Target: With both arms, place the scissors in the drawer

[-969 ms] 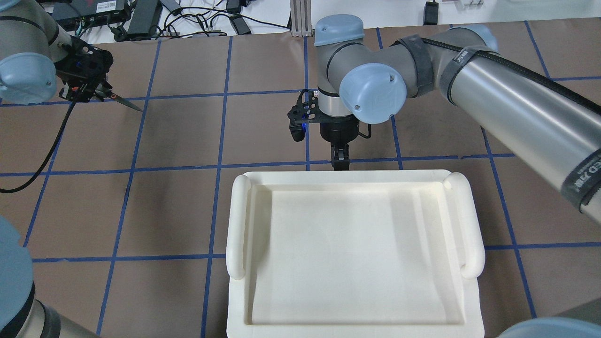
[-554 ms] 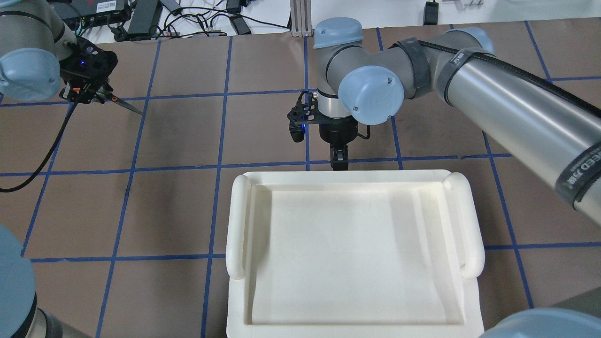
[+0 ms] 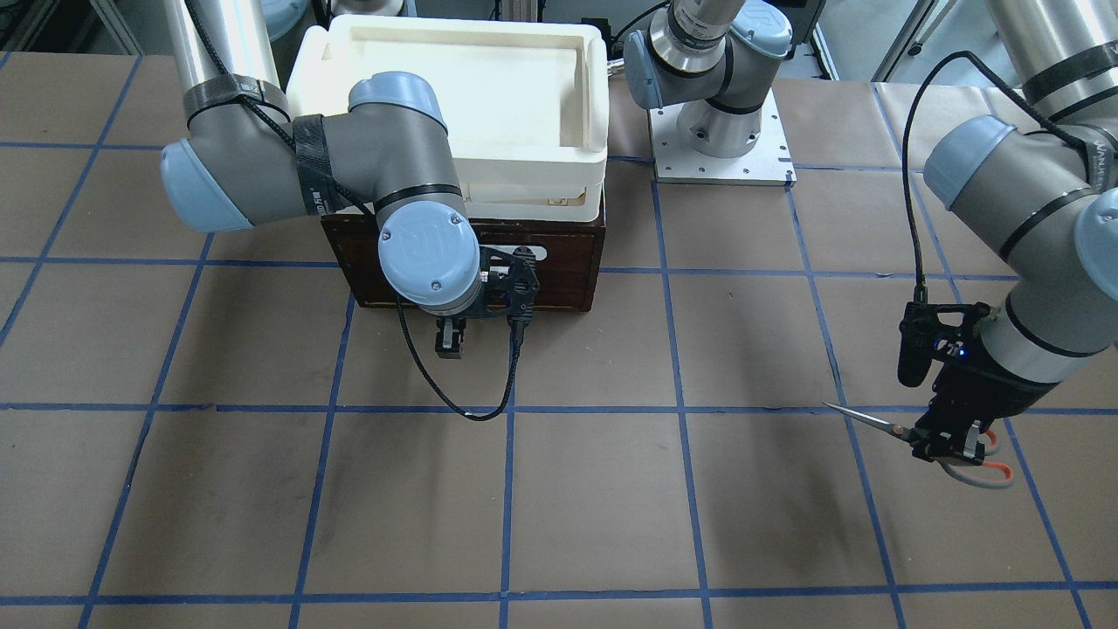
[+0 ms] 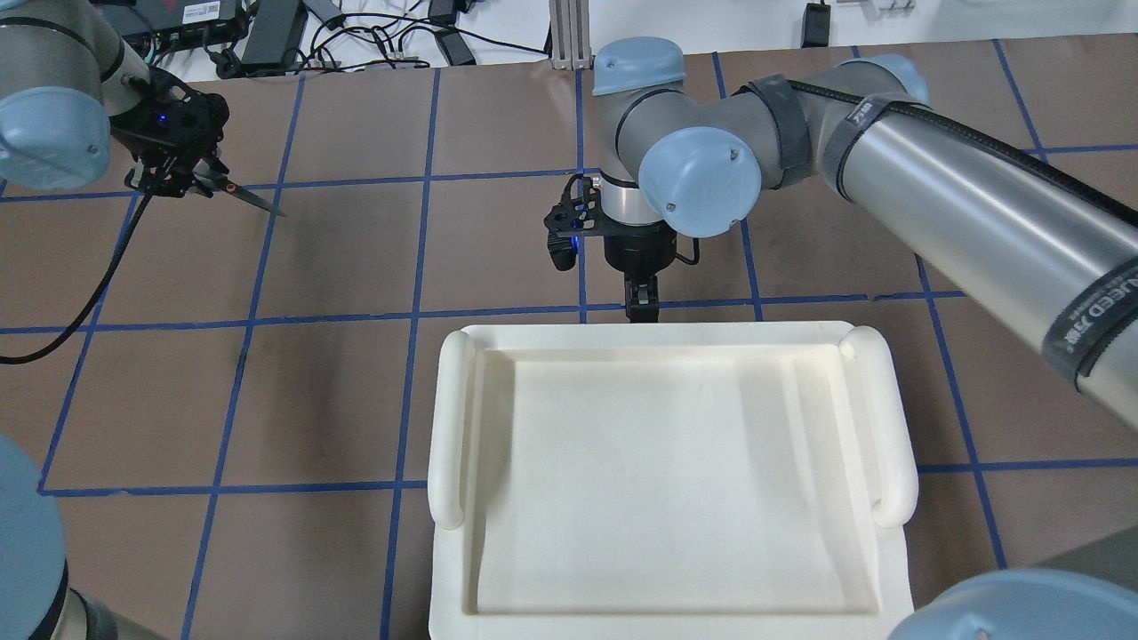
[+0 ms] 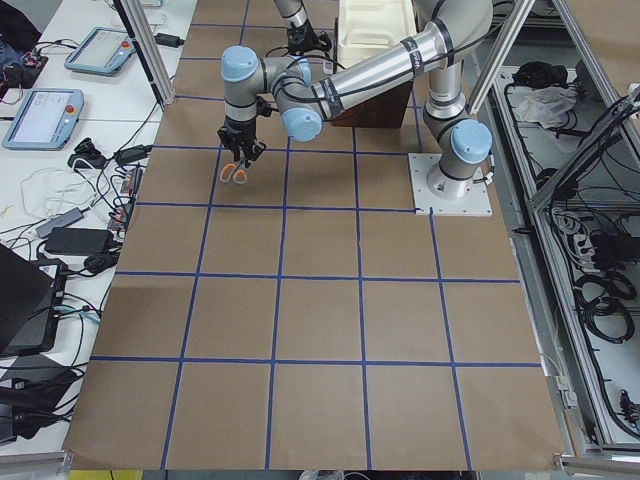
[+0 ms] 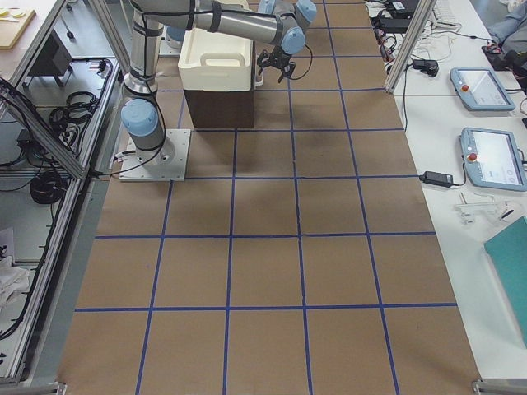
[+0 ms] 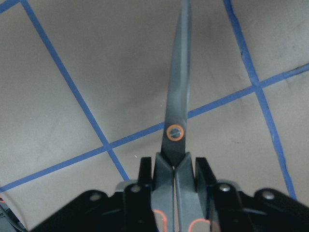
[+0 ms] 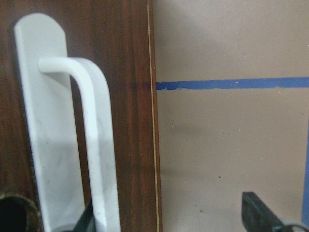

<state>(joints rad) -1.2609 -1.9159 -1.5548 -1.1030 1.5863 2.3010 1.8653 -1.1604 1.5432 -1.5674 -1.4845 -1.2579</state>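
My left gripper [image 4: 182, 175] is shut on the scissors [image 4: 249, 197] near the pivot and holds them above the table at the far left, blades pointing toward the middle. The front-facing view shows the dark blades [image 3: 869, 421] and orange-lined loops [image 3: 991, 472]; the left wrist view shows the blades [image 7: 177, 96] running straight ahead. My right gripper [image 4: 642, 307] is open at the front of the dark brown drawer [image 3: 563, 279], which is shut. In the right wrist view the white bar handle [image 8: 99, 145] lies just inside one of the fingers [image 8: 260, 217].
A cream-white plastic tray [image 4: 449, 427] sits on top of the drawer box and hides it from overhead. Brown paper with blue tape lines [image 4: 418, 311] covers the table. Cables and power bricks [image 4: 267, 36] lie along the far edge.
My left gripper has shifted a little to the right with the scissors in it. The right gripper has stayed at the drawer front.
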